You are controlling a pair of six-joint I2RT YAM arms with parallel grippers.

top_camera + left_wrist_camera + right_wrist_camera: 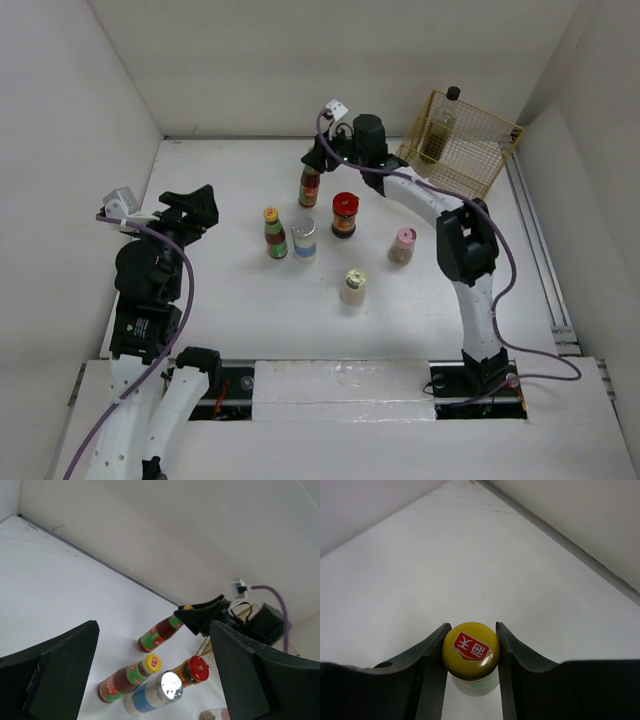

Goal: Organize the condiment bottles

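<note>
Table (pixel 230 320): far bottle (pixel 309 187) at 12 o'clock of the middle, other bottles (pixel 304 240) just nearer.
Wire basket (pixel 480 150): at 3 o'clock from the far bottle, well apart.
Left gripper (pixel 200 210): at 9 o'clock, fingers apart, empty, far from that bottle.
Right gripper (pixel 471 626): straight above the far bottle, clamped on its cap.
Bottle axis: upright, standing on the table.
Yellow cap (pixel 470 651): touching both fingers; probably a straight lift next.

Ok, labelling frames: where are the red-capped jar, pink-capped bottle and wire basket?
red-capped jar (pixel 344 203), top view, its cap
pink-capped bottle (pixel 405 237), top view, its cap
wire basket (pixel 476 150), top view, its mesh wall
</note>
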